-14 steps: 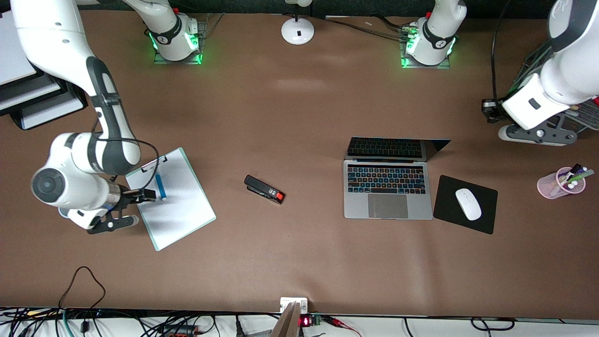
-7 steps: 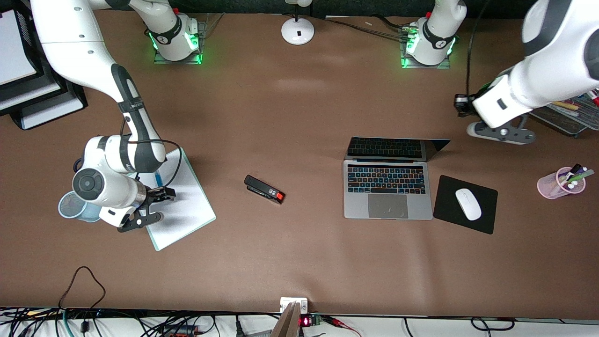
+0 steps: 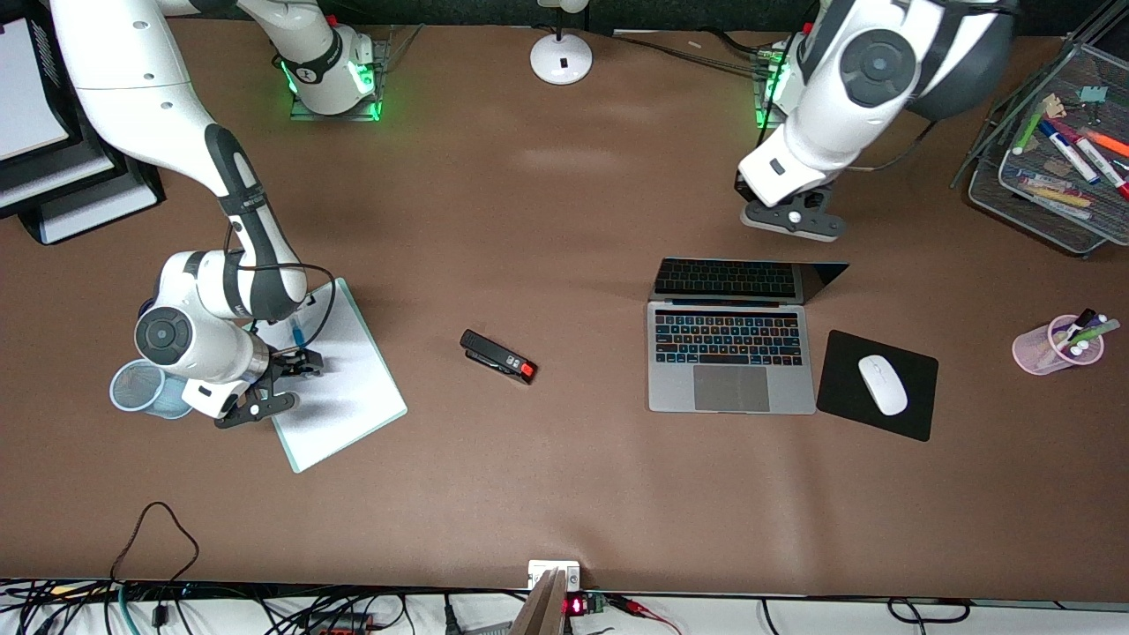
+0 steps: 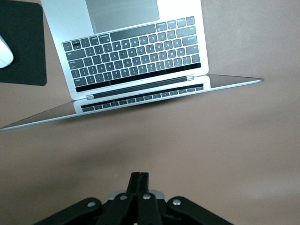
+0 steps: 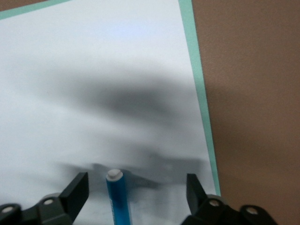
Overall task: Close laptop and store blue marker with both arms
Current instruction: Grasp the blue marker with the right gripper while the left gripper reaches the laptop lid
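Note:
The laptop (image 3: 730, 353) lies open on the table, its lid (image 3: 750, 278) tilted back; the left wrist view shows its keyboard (image 4: 136, 51). My left gripper (image 3: 789, 220) hangs over bare table beside the lid's top edge, shut with nothing between its fingers (image 4: 139, 180). The blue marker (image 3: 300, 333) rests on a white clipboard (image 3: 344, 388) at the right arm's end of the table. My right gripper (image 3: 295, 362) is low over the clipboard and open. The marker (image 5: 117, 201), pale end showing, lies between its fingertips (image 5: 136, 183) and touches neither.
A black stapler (image 3: 498, 357) lies mid-table. A black mouse pad (image 3: 838, 397) with a white mouse (image 3: 883, 384) sits beside the laptop. A pink cup of markers (image 3: 1054, 346) and a wire tray (image 3: 1050, 168) stand at the left arm's end. A blue mesh cup (image 3: 141, 388) stands beside the clipboard.
The left arm has swung from its end of the table to just above the laptop's lid. The right gripper has moved over the clipboard until it straddles the blue marker.

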Motion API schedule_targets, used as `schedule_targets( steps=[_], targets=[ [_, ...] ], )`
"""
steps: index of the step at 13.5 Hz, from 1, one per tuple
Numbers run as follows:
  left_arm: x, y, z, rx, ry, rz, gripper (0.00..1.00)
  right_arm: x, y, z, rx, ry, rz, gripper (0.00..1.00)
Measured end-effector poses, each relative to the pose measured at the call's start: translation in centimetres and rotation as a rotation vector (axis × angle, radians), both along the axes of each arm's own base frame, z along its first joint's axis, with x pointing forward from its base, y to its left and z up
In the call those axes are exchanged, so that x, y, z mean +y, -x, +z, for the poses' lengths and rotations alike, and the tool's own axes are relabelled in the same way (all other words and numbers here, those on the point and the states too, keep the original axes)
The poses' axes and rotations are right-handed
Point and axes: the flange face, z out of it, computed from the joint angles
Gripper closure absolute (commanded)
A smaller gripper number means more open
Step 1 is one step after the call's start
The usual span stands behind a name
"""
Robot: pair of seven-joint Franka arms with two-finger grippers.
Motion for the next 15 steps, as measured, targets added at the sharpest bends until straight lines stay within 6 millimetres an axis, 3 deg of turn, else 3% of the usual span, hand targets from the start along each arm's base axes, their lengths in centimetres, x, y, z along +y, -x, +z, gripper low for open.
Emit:
schedule_targets(
  steps=[2, 6, 11, 15],
  targets=[
    [0.5, 0.6, -2.3, -0.029, 0.004, 0.007, 1.0, 0.4, 0.3, -0.3, 0.009, -0.001, 0.007, 0.2],
    [1.2, 0.8, -5.6, -0.096, 0.031, 0.019, 1.0, 0.9, 1.0, -1.0, 0.043, 0.0, 0.016, 0.38],
    [1.9, -1.6, -7.5, -0.19, 0.097, 0.051, 1.0, 0.9, 1.2, -0.9, 0.054, 0.001, 0.018, 0.65],
    [2.5, -2.8, -8.0, -0.226, 0.12, 0.058, 1.0, 0.9, 1.3, -0.4, 0.062, 0.001, 0.017, 0.72]
  ],
)
